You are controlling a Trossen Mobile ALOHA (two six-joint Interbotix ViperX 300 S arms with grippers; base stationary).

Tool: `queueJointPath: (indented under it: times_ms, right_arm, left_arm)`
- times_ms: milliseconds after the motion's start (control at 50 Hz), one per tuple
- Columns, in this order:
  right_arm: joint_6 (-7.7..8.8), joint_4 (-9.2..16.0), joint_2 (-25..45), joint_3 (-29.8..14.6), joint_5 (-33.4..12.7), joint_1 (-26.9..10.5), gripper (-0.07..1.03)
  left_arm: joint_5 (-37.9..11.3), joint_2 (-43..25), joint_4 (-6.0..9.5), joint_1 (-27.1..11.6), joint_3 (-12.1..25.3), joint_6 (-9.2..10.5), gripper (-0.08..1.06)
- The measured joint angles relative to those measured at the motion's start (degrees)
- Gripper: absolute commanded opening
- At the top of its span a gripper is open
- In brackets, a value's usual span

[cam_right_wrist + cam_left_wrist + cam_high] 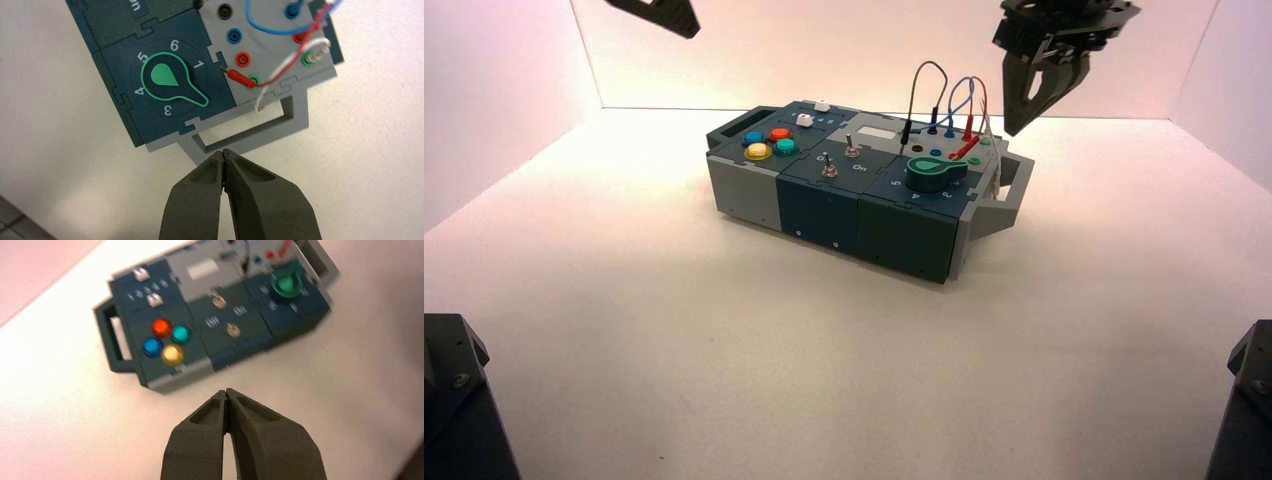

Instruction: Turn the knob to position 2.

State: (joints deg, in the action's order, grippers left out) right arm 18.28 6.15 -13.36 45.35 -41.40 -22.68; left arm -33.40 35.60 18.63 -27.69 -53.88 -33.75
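A: Where does the knob (pixel 167 78) sit on the box (pixel 824 205)?

B: On the dark blue panel at the box's right end, just left of the grey handle (pixel 1009 190) and on the near side of the sockets with the wires (pixel 944 95). The coloured push buttons (pixel 769 143) are at the far-left end, well apart from it.

A: And where does it point?

B: In the right wrist view the pointer tip lies between the printed 1 and 3, over the place where position 2 should be. The digit itself is hidden under the tip, so I judge the place only from its neighbours.

A: So the turn is done?

B: It looks so; the pointer seems already at the wanted mark. I see nothing left to turn, though I cannot read the 2 to confirm it.

A: What about the right gripper (pixel 224 155)?

B: It hangs in the air above the box's far-right corner, clear of the knob, its fingertips pressed together on nothing.

A: And the left gripper (pixel 226 394)?

B: High at the far left, away from the box, likewise clenched and empty.
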Motion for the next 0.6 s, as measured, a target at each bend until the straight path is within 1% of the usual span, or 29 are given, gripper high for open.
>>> queueJointPath:
  times_ms: [40, 60, 100, 120, 140, 160, 220, 300, 380, 460, 600]
  right_arm:
    - [-1.23, 0.1, -1.0, 0.7, 1.0, 0.1, -0.02]
    - [-1.49, 0.2, -1.1, 0.8, 1.1, 0.1, -0.02]
    - [-3.16, 0.2, -2.4, 1.8, 2.5, 0.3, -0.02]
    - [-3.34, 0.3, -2.5, 1.8, 2.5, 0.3, -0.02]
    - [-3.96, 0.3, -3.1, 2.2, 3.1, 0.4, -0.02]
    - [-4.92, 0.2, -4.1, 3.0, 3.9, 0.6, -0.02]
    - [-5.45, 0.2, -6.2, 4.1, 4.4, 0.9, -0.02]
    - [-5.45, 0.1, -8.8, 5.1, 4.7, 1.3, -0.02]
    - [-5.10, -0.3, -10.8, 6.8, 4.7, 1.8, -0.02]
    - [-5.10, -0.4, -11.3, 7.6, 5.2, 1.8, -0.02]
    - [-5.10, -0.4, -10.7, 8.9, 6.4, 1.9, -0.02]
  left_arm:
    - [1.6, -0.7, 0.00, 0.0, -0.1, 1.14, -0.03]
    - [1.6, -0.7, 0.00, 0.0, -0.1, 1.14, -0.03]
    - [3.1, -1.8, 0.00, 0.0, -0.1, 2.11, -0.03]
    - [3.7, -2.3, 0.00, -0.1, -0.1, 2.46, -0.03]
    - [4.5, -3.2, 0.09, 0.0, -0.1, 2.90, -0.03]
    - [5.2, -4.2, 0.09, 0.0, -0.1, 3.08, -0.03]
    - [6.5, -6.2, -0.09, 0.0, -0.1, 3.16, -0.03]
    - [7.7, -7.8, -0.18, 0.0, -0.1, 3.16, -0.03]
    - [10.3, -9.0, -0.88, 0.0, -0.2, 3.16, -0.03]
    - [12.0, -9.2, -1.23, 0.5, -0.6, 2.99, -0.03]
    - [13.5, -9.3, -1.32, 0.5, -1.8, 2.90, -0.03]
